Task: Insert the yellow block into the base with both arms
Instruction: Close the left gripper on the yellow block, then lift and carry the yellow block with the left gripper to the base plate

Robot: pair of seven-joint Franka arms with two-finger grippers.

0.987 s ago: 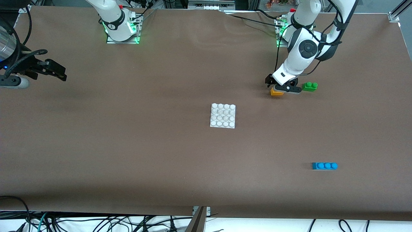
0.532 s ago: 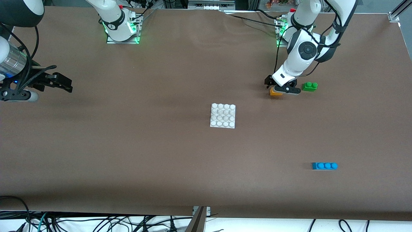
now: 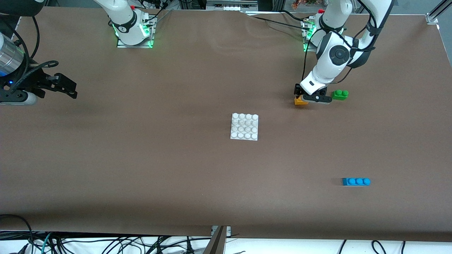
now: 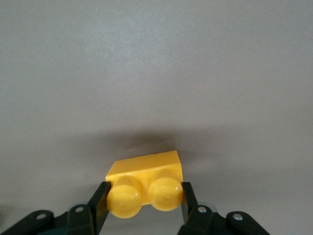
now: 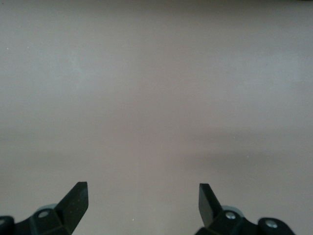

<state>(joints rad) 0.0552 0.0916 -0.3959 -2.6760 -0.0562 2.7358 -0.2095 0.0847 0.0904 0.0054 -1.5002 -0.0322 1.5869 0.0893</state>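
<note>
The yellow block (image 3: pixel 299 101) is at the table near the left arm's base, tilted, with my left gripper (image 3: pixel 304 98) shut on it. In the left wrist view the block (image 4: pixel 146 178) sits between the two black fingers (image 4: pixel 99 200), studs toward the camera, each finger against one end. The white base (image 3: pixel 244 126) lies flat at the table's middle, well apart from the block. My right gripper (image 3: pixel 69 89) hangs open and empty over the right arm's end of the table; its wrist view shows only bare table between the fingertips (image 5: pixel 76 196).
A green two-stud brick (image 3: pixel 339 94) lies close beside the left gripper, toward the left arm's end. A blue three-stud brick (image 3: pixel 356 181) lies nearer the front camera at that same end. Cables hang by the right gripper.
The left gripper has closed on the yellow block, which has tipped and shifted slightly toward the table's middle. The right gripper has drifted a little over its end of the table.
</note>
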